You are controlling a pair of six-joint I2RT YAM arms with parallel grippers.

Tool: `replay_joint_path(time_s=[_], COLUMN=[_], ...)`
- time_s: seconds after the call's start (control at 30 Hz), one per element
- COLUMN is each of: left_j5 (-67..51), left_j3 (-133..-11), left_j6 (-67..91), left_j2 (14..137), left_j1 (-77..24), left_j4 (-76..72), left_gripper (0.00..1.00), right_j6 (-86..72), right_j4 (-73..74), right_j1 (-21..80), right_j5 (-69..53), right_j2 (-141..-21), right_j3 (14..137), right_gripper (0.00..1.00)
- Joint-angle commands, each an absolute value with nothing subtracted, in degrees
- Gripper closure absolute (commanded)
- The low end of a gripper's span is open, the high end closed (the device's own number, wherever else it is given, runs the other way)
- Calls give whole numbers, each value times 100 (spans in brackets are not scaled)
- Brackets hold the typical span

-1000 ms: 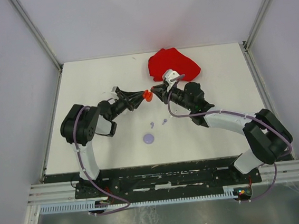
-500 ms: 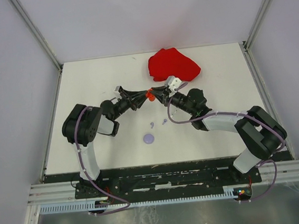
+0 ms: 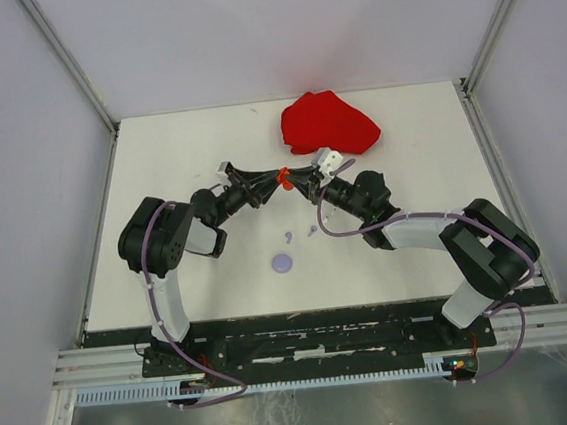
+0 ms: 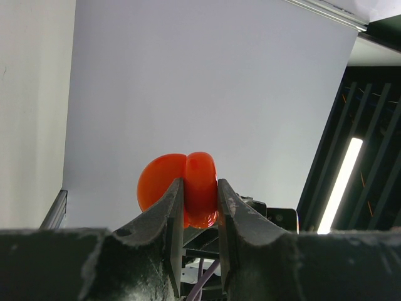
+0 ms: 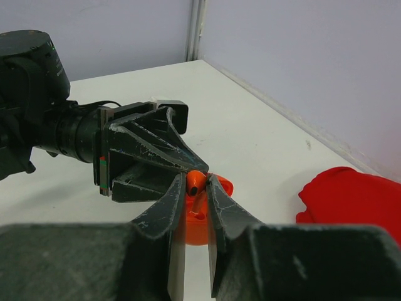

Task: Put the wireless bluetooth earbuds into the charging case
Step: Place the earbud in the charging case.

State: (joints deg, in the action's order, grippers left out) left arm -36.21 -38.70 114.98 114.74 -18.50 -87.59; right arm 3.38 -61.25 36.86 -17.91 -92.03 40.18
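My left gripper (image 3: 273,181) is shut on an open red round charging case (image 4: 188,188), held above the table mid-field; the case also shows in the top view (image 3: 283,179) and the right wrist view (image 5: 200,226). My right gripper (image 3: 297,179) is shut on a red earbud (image 5: 195,182), its bud end up and its stem pointing down at the case's open face. Whether the stem touches the case I cannot tell. The two grippers meet tip to tip. Two lilac earbuds (image 3: 289,237), (image 3: 312,231) and a lilac round case (image 3: 282,263) lie on the white table (image 3: 176,142).
A crumpled red cloth (image 3: 327,123) lies at the back of the table, just behind the right gripper, and shows in the right wrist view (image 5: 354,197). Grey walls enclose the table on three sides.
Both grippers barely moved; the red case and the earbud were already nearly together.
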Motion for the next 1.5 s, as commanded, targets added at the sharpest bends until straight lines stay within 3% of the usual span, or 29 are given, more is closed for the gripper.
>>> replay_joint_path(time_s=[0.0,1.03,1.27,1.47], left_j5=[-3606,-3527,-3468,-3434], left_j3=[-4000,-4093,-4216,-4249], left_j6=[11725,11805,11842,11826], left_j2=[11365,11336,11399,11479], left_j1=[-1883,-1883,-1881,-1881], left_j4=[-9912,-9914,-9912,-9909], left_gripper=[97,97,97,97], right_j6=[377,354,304,211], right_j4=[-6561,-6564,-6267,-6299], right_j1=[3691,3687,3688,3688], right_j5=[-1758,-1786,-1933,-1929], right_j2=[-9271,-9414,-9387,-9347], right_j3=[3975,3933,4003,4014], right_gripper=[100,99,87,64])
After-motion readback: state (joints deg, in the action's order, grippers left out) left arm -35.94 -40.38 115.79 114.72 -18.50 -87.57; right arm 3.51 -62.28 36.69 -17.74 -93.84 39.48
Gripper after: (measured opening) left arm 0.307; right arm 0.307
